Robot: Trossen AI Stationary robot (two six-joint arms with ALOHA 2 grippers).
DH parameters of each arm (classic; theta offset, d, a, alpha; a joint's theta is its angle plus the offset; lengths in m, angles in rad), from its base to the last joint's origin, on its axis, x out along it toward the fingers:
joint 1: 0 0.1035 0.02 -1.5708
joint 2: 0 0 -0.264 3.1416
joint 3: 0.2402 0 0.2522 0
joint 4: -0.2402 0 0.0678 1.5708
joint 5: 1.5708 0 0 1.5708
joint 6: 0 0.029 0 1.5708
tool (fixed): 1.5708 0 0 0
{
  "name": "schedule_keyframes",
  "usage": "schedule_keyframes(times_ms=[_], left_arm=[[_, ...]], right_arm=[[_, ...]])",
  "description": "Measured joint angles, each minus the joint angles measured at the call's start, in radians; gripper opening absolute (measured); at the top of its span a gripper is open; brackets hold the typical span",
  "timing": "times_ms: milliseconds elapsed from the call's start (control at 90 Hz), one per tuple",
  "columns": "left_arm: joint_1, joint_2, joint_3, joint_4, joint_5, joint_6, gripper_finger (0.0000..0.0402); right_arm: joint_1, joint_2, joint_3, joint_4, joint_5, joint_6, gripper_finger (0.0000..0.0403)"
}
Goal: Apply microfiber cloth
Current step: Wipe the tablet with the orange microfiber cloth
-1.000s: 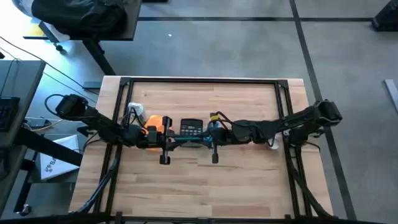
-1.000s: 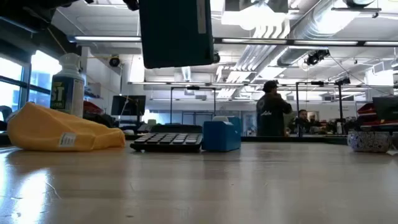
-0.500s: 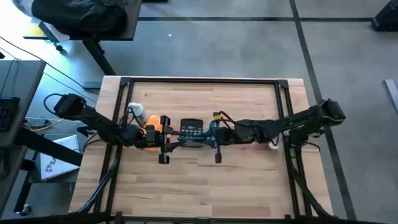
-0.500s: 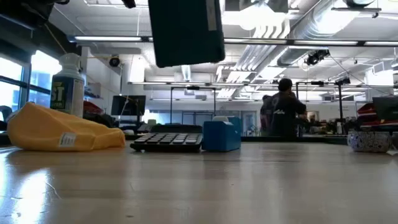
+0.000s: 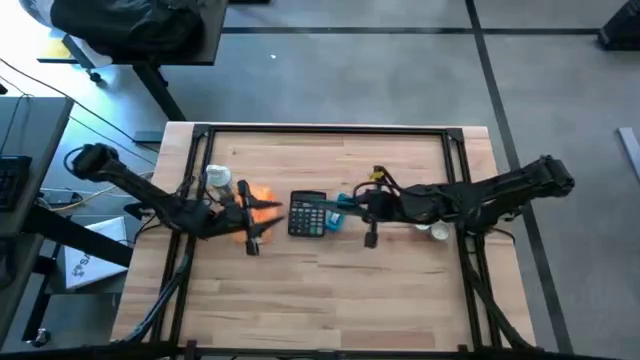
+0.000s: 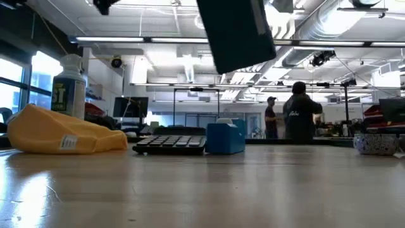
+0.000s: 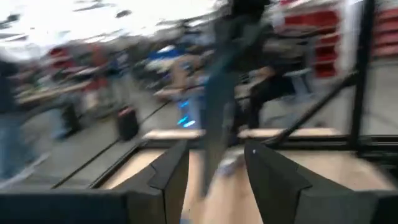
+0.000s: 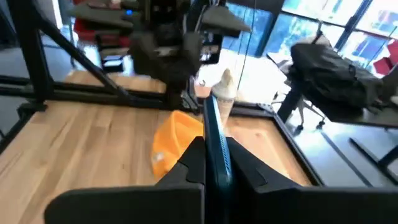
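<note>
The orange microfiber cloth (image 5: 260, 197) (image 6: 63, 132) lies bunched on the table at the left, beside a black calculator (image 5: 307, 214) (image 6: 171, 144) and a small blue box (image 6: 224, 138). My left gripper (image 5: 265, 208) (image 7: 214, 168) hovers open high above the cloth, fingers pointing to the table's right. My right gripper (image 5: 352, 203) (image 8: 214, 146) is right of the calculator, shut on a thin dark panel with a teal edge (image 5: 338, 203) (image 6: 237, 31). My right gripper pinches the panel's near edge (image 8: 216, 158) between its two fingers, reaching in level from the table's right side. The panel stands on edge and runs straight out ahead of the fingers. It is lifted clear of the table and looks tilted in the low view.
A white spray bottle (image 5: 215, 180) (image 6: 69, 85) stands behind the cloth. A small white container (image 5: 435, 232) (image 6: 376, 144) sits at the right. Black frame rails (image 5: 330, 130) border the table. People stand in the room beyond. Bare wood lies toward the near edge.
The panel hung between both grippers above the calculator. My left gripper has come away from it and drawn back toward the table's left edge, over the cloth. My right gripper has carried the panel toward the right edge, and the panel has tipped.
</note>
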Motion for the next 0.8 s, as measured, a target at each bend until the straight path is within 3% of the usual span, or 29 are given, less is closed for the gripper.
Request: schedule_keyframes(times_ms=[189,322,411,556,800], left_arm=[[0.000,-0.133,0.004,-0.096,-0.215,0.020,0.0138],[0.003,-0.174,0.060,-0.265,-0.252,0.022,0.0138],[0.019,-0.186,0.128,-0.492,-0.246,-0.091,0.0138],[0.084,-0.186,0.278,-0.921,-0.095,-0.310,0.0138],[0.222,-0.182,0.470,-1.343,0.154,-0.399,0.0138]], right_arm=[[0.000,0.002,0.000,-0.031,0.002,0.006,0.0000],[-0.004,0.011,0.000,-0.037,0.003,0.010,0.0000],[-0.009,0.011,0.000,-0.037,0.004,0.010,0.0000],[-0.009,0.011,0.000,-0.037,0.006,0.010,0.0000],[-0.009,0.011,0.000,-0.037,0.007,0.022,0.0000]])
